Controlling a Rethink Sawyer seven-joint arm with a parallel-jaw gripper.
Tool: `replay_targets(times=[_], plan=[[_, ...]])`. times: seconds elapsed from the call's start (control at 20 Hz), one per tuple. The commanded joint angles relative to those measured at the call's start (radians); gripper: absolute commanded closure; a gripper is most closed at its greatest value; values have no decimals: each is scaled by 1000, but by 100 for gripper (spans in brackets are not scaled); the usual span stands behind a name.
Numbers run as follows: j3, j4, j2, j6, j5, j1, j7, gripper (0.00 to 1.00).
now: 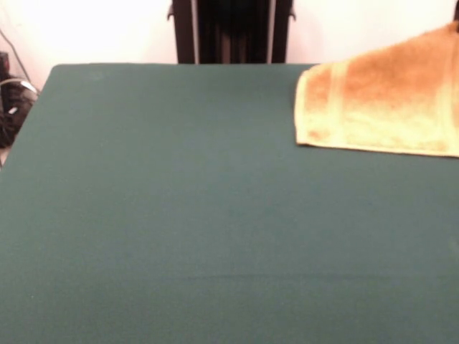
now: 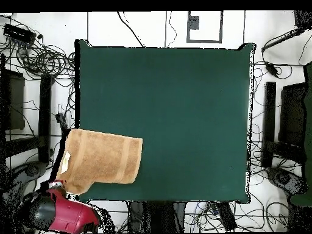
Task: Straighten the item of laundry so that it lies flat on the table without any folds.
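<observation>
At the bench's (image 2: 183, 91) corner nearest the robot's base, an orange-tan terry towel (image 2: 103, 159) is found, partly overhanging the edge. Its placement suggests it is being drawn or lifted from that corner, one portion trailing toward the red arm (image 2: 64, 213). Overhead view: a small white tag (image 2: 66, 159) at the towel's outer side and the arm's red housing just beside it are recorded; the fingers themselves are hidden, so their state cannot be told. Front view: the towel (image 1: 387, 100) is shown raised toward the upper right, woven border bands and paler hem visible; no arm is seen.
</observation>
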State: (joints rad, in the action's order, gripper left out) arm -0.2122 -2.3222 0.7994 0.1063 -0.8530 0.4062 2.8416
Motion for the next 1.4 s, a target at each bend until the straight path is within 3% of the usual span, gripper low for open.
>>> replay_targets(times=[0.05, 0.1, 0.15, 0.3, 0.5, 0.6, 0.85, 1.1, 1.3, 1.4], plan=[[73, -5, -146, -47, -34, 50, 194, 100], [127, 16, -172, -51, -26, 81, 161, 100], [177, 44, -204, -67, 8, 98, 107, 0], [264, 88, -285, -144, 44, 114, 15, 0], [331, 144, -351, -177, 62, 132, 11, 0], [245, 127, -341, -218, 132, 43, 42, 0], [200, 83, -276, -164, 206, -33, 52, 0], [356, 149, -187, 45, 298, -40, -54, 0], [271, 170, -143, -47, 404, -199, -67, 0], [295, 199, -138, -35, 440, -203, -76, 0]])
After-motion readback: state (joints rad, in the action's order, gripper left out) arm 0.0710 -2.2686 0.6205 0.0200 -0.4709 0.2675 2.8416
